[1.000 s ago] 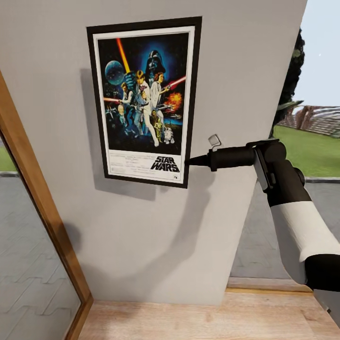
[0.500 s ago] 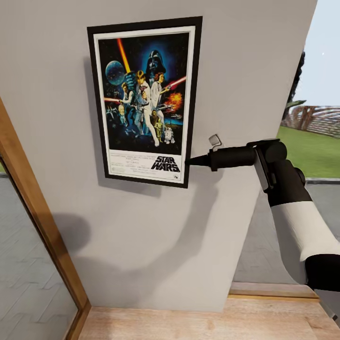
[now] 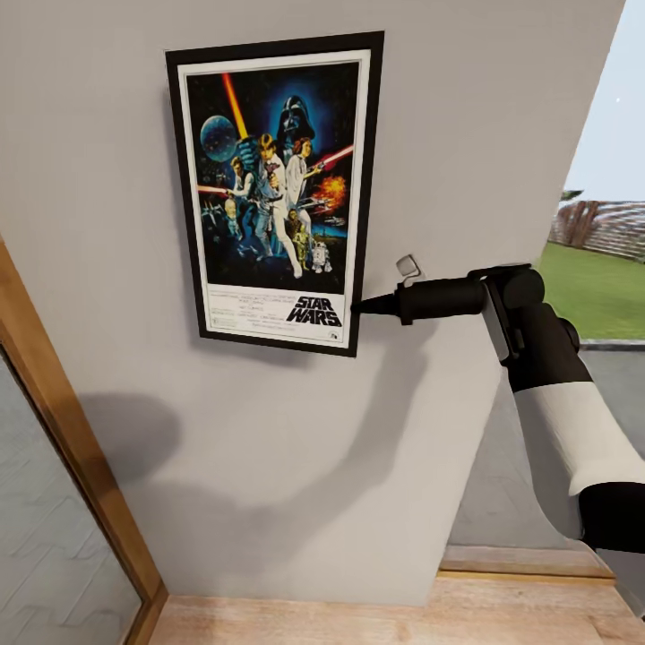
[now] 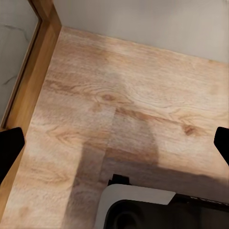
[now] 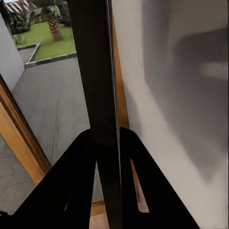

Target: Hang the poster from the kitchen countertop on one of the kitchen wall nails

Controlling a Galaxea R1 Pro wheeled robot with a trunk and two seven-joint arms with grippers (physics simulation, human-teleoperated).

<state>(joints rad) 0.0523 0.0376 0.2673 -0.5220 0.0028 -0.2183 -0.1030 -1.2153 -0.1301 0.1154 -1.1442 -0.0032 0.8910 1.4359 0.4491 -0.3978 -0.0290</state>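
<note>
- The poster (image 3: 274, 193), a portrait Star Wars print in a black frame with a white inner border, is held a little in front of the pale grey wall panel (image 3: 448, 134), upright and slightly tilted, its logo at the lower right.
- The right gripper (image 3: 358, 306) meets the frame's lower right edge; in the right wrist view its two black fingers (image 5: 71, 181) close on either side of the frame's dark edge (image 5: 98, 71), so it grasps the poster.
- The right arm (image 3: 555, 394), black then white, reaches in from the right side of the head view, and its shadow falls across the wall below the poster.
- The wall panel is plain and matte, with a softer shadow patch low on its left part.
- A wood-framed glass pane (image 3: 54, 502) slants along the left, with grey paving behind it.
- Past the wall's right edge lie green lawn (image 3: 596, 287), pale sky and more grey paving.
- A light wood floor (image 3: 376, 618) runs along the wall's foot; the left wrist view shows its knotted grain (image 4: 129, 109).
- The left gripper (image 4: 114, 143) hangs above that floor, its dark fingertips (image 4: 9, 148) far apart and holding nothing.
</note>
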